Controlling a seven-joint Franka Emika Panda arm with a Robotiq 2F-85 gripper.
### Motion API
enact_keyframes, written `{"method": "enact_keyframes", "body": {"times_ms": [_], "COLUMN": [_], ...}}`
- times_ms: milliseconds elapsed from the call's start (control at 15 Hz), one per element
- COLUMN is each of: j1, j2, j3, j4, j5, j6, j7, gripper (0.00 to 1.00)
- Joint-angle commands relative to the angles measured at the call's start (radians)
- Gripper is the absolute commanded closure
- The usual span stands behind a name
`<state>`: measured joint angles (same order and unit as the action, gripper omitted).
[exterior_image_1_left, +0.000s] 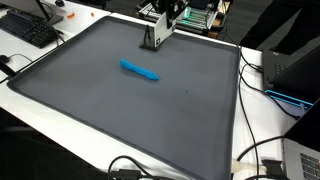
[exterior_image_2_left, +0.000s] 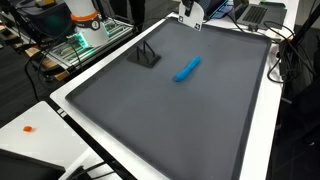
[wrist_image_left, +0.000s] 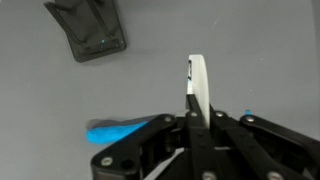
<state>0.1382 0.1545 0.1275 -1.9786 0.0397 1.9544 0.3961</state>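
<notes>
In the wrist view my gripper (wrist_image_left: 196, 112) is shut on a thin white flat piece (wrist_image_left: 198, 80) that sticks out past the fingertips. A blue roll of modelling dough (wrist_image_left: 118, 130) lies on the grey mat below, partly hidden by the fingers. A black angled stand (wrist_image_left: 88, 32) sits farther off. In both exterior views the dough (exterior_image_1_left: 140, 70) (exterior_image_2_left: 187, 68) lies mid-mat and the stand (exterior_image_1_left: 152, 40) (exterior_image_2_left: 148, 55) is near the mat's far edge. The gripper (exterior_image_2_left: 191, 12) hangs high above the mat's edge, well above the dough.
The grey mat (exterior_image_1_left: 120, 120) covers a white table. A keyboard (exterior_image_1_left: 28, 30) lies off one corner. Cables (exterior_image_1_left: 262, 150) and a laptop (exterior_image_1_left: 305, 160) are along one side. A green-lit rack (exterior_image_2_left: 75, 45) stands by the robot base (exterior_image_2_left: 85, 15).
</notes>
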Motion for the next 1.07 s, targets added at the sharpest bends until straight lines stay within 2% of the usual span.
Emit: {"method": "enact_keyframes", "body": {"times_ms": [0,400,733,1000], "j1": [0.02,0.033,0.036,0.029], "j2": [0.059,0.152,0.223,0.261], "j3": [0.002,-0.006,-0.027,-0.038], "j4": [0.043,0.089,0.116,0.127], "j5": [-0.056,-0.117,-0.165,-0.15], "j6": [0.031,0.093,0.161,0.211], "j7": [-0.114,-0.222,-0.211,-0.216], "gripper": [0.99,0.99,0.99,0.99]}}
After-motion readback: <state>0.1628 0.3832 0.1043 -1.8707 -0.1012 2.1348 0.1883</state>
